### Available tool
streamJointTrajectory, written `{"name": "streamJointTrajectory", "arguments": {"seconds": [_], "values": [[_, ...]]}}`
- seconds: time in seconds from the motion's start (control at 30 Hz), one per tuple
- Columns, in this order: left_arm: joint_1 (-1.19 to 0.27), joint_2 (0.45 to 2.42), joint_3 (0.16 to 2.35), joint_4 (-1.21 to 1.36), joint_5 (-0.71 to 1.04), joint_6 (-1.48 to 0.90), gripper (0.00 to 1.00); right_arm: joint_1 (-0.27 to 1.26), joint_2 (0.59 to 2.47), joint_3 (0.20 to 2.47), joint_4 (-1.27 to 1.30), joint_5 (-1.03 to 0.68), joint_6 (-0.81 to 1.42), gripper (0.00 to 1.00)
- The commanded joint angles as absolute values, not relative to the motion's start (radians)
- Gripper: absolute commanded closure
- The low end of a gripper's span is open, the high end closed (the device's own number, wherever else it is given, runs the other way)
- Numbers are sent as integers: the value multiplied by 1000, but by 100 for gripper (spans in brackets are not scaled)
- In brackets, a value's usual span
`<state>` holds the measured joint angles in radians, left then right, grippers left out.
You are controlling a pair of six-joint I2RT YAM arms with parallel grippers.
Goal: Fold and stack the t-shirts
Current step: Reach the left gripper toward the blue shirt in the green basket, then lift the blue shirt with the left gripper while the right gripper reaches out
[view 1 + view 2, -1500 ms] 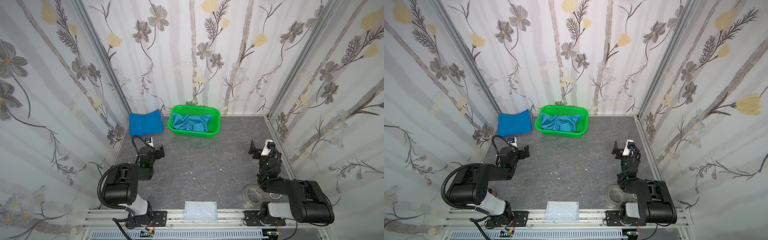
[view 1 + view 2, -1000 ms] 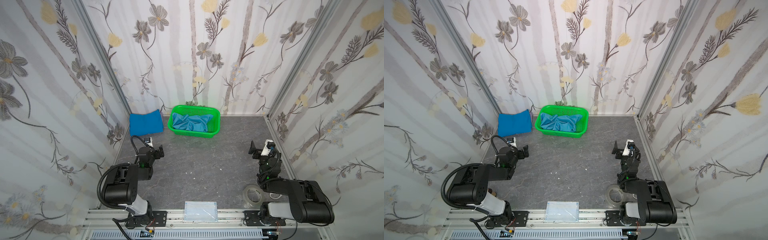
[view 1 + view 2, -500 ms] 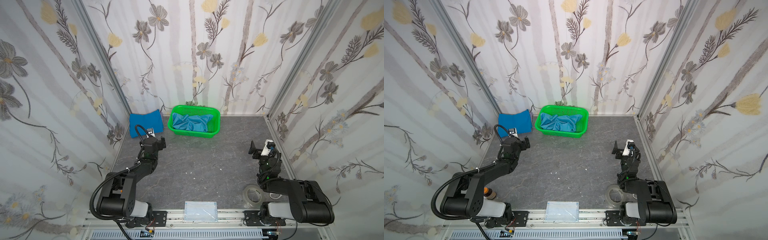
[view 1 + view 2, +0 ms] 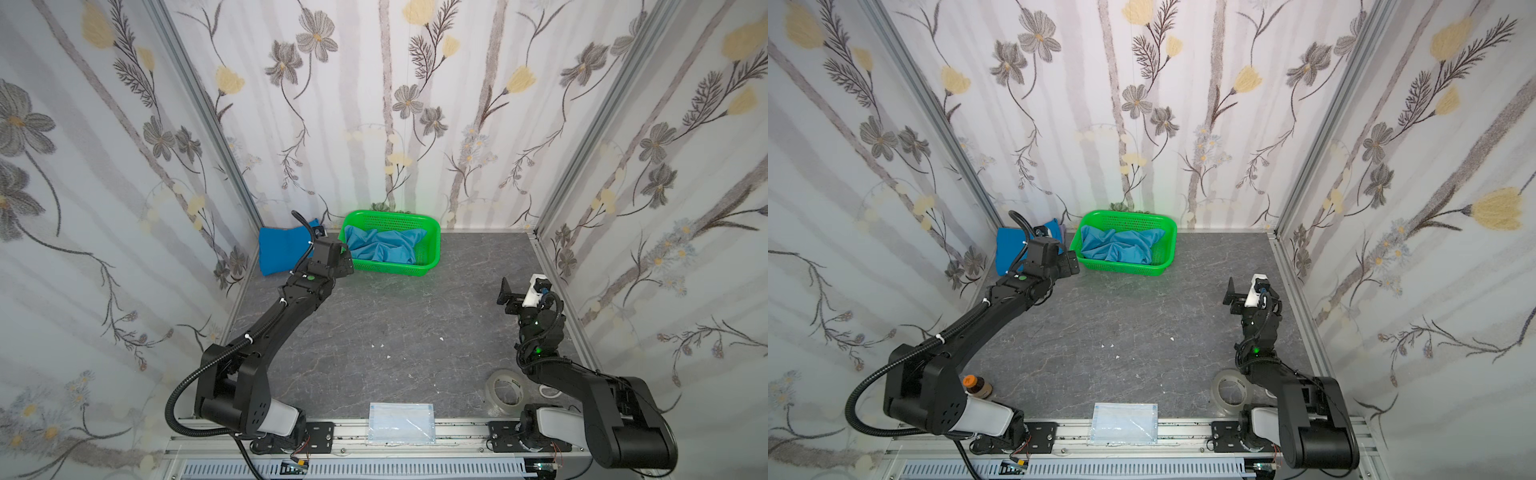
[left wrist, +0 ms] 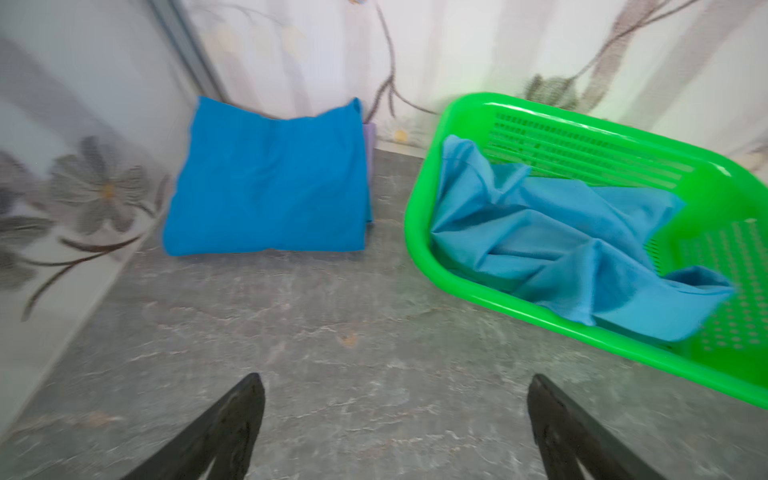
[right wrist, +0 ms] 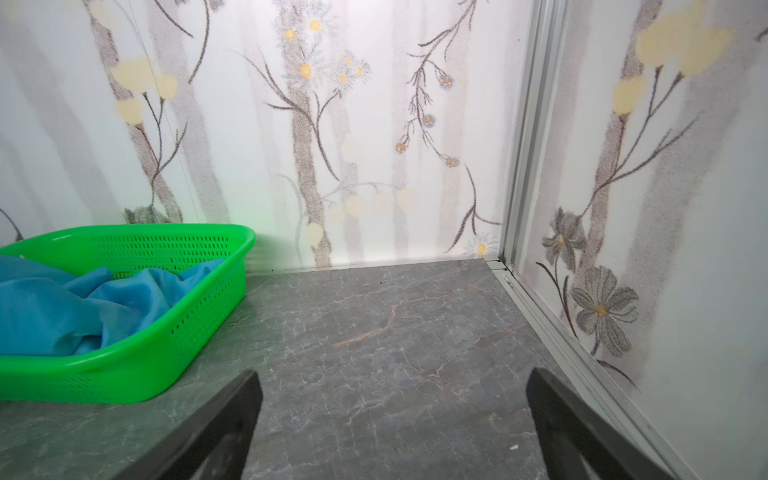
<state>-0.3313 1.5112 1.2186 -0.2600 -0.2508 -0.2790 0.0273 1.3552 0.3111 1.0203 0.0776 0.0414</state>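
Left wrist view shows the left gripper wide and empty; it should clear the rim of the green basket and pinch 1 raised fold of the teal t-shirt.

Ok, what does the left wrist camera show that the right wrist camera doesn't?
Only the left wrist view shows the folded royal blue t-shirt, lying in the corner by the wall. Each wrist view shows a metal corner post of the enclosure. Both show the green basket holding the crumpled teal t-shirt, and the grey table. Each also shows its own open, empty gripper: left gripper, right gripper.
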Motion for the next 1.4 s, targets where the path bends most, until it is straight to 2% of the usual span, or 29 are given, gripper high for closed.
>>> {"name": "streamJointTrajectory", "arguments": {"seconds": [0.0,0.13,0.27,0.37,0.53,0.63,0.67,0.7,0.87,1.07,1.17,1.37], "values": [[-335,1631,1377,-413,52,-281,0,33,1310,485,576,54,155,0],[-335,1855,1604,-510,199,-283,0,61,1347,631,332,-84,273,0],[-338,2069,1812,-619,248,-297,0,120,1431,716,219,-168,298,0],[-339,2136,1851,-574,290,-311,8,150,1471,726,205,-183,313,0],[-341,2198,1903,-566,283,-306,44,170,1498,725,249,-221,353,0],[-342,2225,1939,-567,286,-293,76,180,1520,738,266,-247,372,0],[-339,2232,1963,-579,294,-286,91,186,1530,755,267,-248,374,0],[-341,2229,1988,-594,296,-281,100,193,1543,782,263,-252,377,0],[-350,2075,2007,-558,341,-237,100,237,1628,864,266,-293,400,0],[-362,1766,2031,-601,334,-167,100,302,1818,1142,217,-401,444,0],[-361,1585,1983,-583,311,-151,100,342,1977,1366,130,-443,455,0],[-356,1265,1879,-576,217,-134,100,408,2416,1998,-237,-417,533,0]]}}
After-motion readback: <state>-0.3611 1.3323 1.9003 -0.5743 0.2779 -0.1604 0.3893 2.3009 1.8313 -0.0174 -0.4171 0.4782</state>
